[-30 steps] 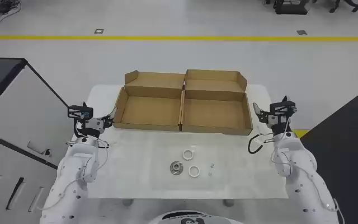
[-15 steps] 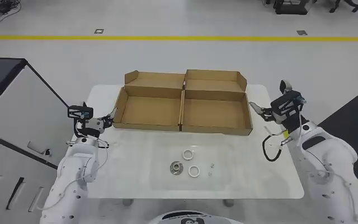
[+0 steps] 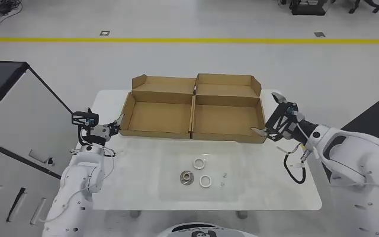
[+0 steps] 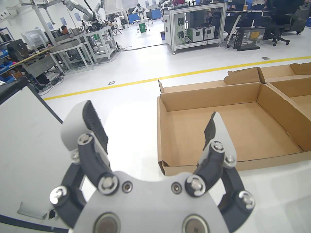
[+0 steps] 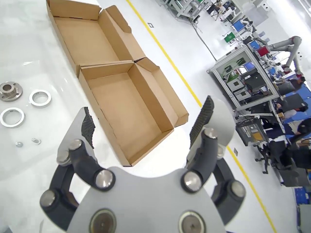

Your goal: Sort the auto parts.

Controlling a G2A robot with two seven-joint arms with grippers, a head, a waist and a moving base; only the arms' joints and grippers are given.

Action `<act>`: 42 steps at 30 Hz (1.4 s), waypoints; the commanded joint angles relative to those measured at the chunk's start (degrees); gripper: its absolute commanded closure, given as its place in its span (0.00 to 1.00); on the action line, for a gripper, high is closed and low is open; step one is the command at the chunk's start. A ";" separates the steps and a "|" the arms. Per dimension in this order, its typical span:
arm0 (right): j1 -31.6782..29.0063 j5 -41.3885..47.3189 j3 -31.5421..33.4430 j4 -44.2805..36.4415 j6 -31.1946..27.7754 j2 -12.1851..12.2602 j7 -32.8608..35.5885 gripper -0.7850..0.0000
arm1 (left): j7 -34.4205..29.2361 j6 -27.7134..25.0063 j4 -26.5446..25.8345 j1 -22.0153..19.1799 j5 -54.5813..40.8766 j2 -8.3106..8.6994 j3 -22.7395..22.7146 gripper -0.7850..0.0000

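My right tool (image 3: 267,114) hangs open at the right edge of the right cardboard box (image 3: 228,121), my left tool (image 3: 117,123) open just left of the left box (image 3: 159,117), while the flange (image 3: 188,176) and rings (image 3: 200,162) lie mid-table, near side of the white table (image 3: 142,178), well apart from both tools.

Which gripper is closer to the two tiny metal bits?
Right. The right gripper is beside the right box, not far from the bits; the left gripper is beside the left box, across the table.
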 commanded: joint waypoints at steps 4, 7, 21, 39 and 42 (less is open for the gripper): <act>2.80 6.00 -1.88 -1.01 -2.80 0.97 9.27 0.00 | 0.00 0.00 0.00 0.00 0.00 0.00 0.00 0.00; 5.22 8.79 -3.86 -0.98 -2.66 1.73 13.55 0.00 | 0.00 0.00 0.00 0.00 0.00 0.00 0.00 0.00; 18.46 15.84 -22.96 2.02 2.96 10.78 19.19 0.00 | 0.00 0.00 0.00 0.00 0.00 0.00 0.00 0.00; 40.27 31.87 -51.65 3.20 13.57 25.17 29.80 0.00 | 0.00 0.00 0.00 0.00 0.00 0.00 0.00 0.00; 43.73 32.81 -55.91 4.14 13.78 26.69 30.01 0.00 | 0.00 0.00 0.00 0.00 0.00 0.00 0.00 0.00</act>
